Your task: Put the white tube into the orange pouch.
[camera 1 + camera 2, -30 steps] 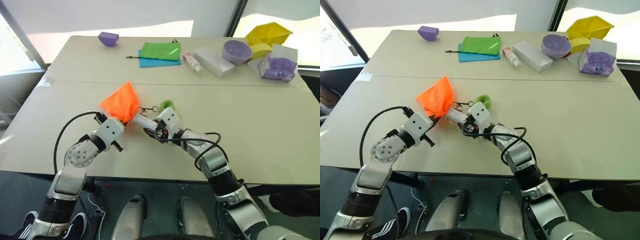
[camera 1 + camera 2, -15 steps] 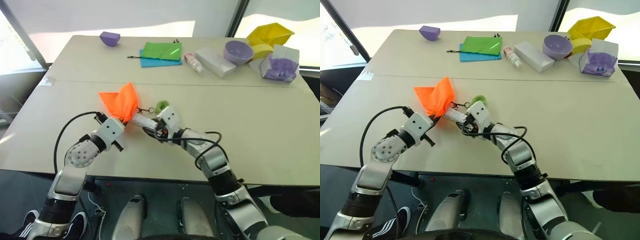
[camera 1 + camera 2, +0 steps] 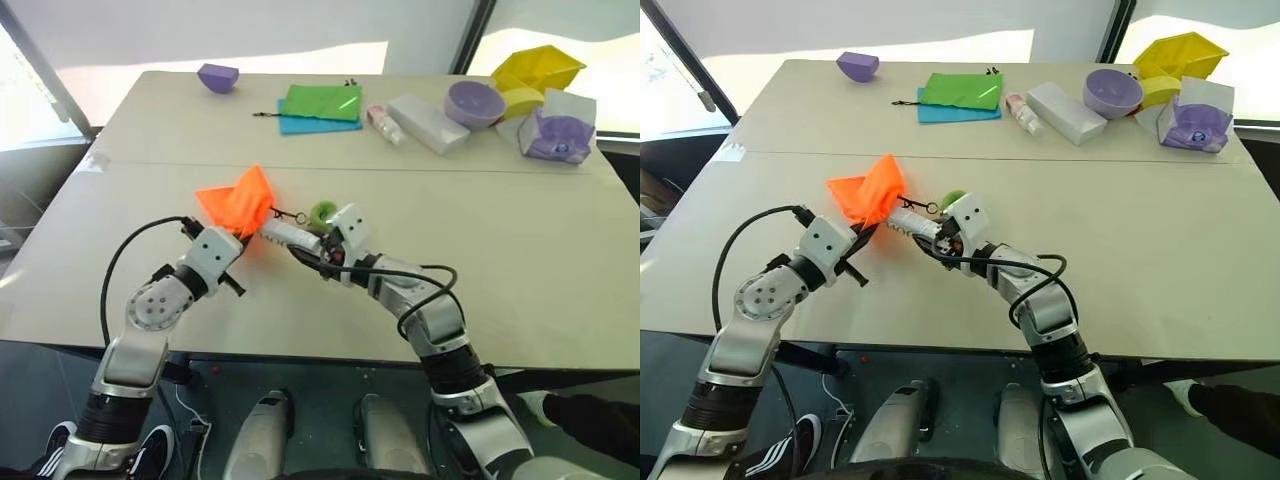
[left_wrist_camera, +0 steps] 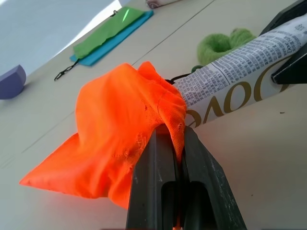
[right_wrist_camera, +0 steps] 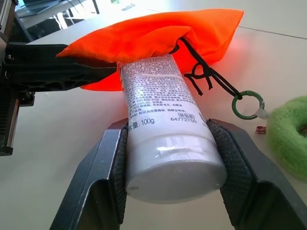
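A wide beige table (image 3: pixel 520 260) runs across the scene, its near half bare apart from the robot's two arms meeting at the middle.

Along the far edge lie a yellow bin (image 3: pixel 537 68), a white box (image 3: pixel 427 122), a green pouch (image 3: pixel 322 101) on top of a blue pouch (image 3: pixel 300 125), a lilac bowl (image 3: pixel 474 103), a white-and-purple packet (image 3: pixel 556 130), a small purple block (image 3: pixel 217 77) and a small pink-and-white bottle (image 3: pixel 381 124).

Just above the table's centre, the orange pouch (image 3: pixel 237 200) is held up off the table. The left gripper (image 4: pixel 169 139) has its two fingers pressed together on a fold of fabric at the pouch's mouth.

The tube (image 5: pixel 158 100) lies almost level between the arms. Its crimped end is tucked inside the pouch's mouth; most of its printed body is outside. The right gripper (image 5: pixel 175 165) clamps the tube near its cap end, one finger on each side.

The pouch's dark cord (image 5: pixel 204 76) hangs beside the tube, ending in a green ring (image 5: pixel 247 104) and a fuzzy green pom-pom (image 5: pixel 288 136) just beside the right gripper.
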Motion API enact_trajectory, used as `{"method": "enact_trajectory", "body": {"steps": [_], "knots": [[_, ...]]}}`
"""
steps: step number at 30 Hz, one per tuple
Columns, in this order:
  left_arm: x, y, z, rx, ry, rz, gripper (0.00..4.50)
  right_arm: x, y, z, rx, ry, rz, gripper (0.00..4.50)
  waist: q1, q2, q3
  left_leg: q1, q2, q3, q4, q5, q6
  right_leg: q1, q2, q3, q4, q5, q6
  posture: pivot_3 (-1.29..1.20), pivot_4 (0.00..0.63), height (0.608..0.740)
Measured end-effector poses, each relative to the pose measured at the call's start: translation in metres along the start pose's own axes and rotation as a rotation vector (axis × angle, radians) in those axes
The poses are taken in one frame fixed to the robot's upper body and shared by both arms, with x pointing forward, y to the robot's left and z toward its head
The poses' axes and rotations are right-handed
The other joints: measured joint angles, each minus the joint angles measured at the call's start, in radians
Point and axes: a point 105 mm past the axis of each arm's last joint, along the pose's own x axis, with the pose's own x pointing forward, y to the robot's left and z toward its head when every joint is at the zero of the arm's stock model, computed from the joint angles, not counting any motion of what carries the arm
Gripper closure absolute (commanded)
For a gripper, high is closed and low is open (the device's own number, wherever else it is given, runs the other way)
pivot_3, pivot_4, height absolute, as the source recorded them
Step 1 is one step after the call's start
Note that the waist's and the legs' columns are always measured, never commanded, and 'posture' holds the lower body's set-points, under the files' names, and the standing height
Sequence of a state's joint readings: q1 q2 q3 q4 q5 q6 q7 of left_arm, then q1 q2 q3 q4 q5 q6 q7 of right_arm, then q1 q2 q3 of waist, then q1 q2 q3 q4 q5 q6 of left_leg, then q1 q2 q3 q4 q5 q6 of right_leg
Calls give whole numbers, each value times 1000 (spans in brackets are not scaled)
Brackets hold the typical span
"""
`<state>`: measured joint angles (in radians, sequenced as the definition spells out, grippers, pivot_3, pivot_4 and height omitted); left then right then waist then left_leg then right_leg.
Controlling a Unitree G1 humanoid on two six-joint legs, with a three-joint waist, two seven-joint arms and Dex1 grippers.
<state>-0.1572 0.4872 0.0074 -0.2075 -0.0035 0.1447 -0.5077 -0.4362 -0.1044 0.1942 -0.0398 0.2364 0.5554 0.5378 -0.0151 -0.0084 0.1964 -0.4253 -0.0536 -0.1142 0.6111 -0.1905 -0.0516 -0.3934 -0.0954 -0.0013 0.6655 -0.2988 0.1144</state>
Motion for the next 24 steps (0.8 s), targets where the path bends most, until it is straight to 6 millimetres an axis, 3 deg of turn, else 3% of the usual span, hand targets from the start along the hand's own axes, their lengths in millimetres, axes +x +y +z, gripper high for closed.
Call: {"method": "enact_trajectory", "body": {"steps": [5,9,18,24], "knots": [[-4,11,0,-68,-17,56,4500,-13,-23,0,38,0,-83,2207,0,0,0,0,0,0,0,0,0,0,0,0,0,0,0,0,150,740],[-3,13,2,-86,-30,60,4500,-17,-26,0,49,5,-92,2207,-4,0,0,0,0,0,0,0,0,0,1,0,0,0,0,0,150,740],[-4,17,-11,-170,-16,94,4500,-33,2,10,60,-26,92,2207,-2,0,0,0,0,0,1,0,0,0,0,0,0,0,0,0,150,740],[-3,16,-12,-212,-27,88,4500,-34,13,3,35,18,161,2207,-1,0,0,0,0,0,1,1,0,1,0,0,0,0,0,0,150,740]]}}
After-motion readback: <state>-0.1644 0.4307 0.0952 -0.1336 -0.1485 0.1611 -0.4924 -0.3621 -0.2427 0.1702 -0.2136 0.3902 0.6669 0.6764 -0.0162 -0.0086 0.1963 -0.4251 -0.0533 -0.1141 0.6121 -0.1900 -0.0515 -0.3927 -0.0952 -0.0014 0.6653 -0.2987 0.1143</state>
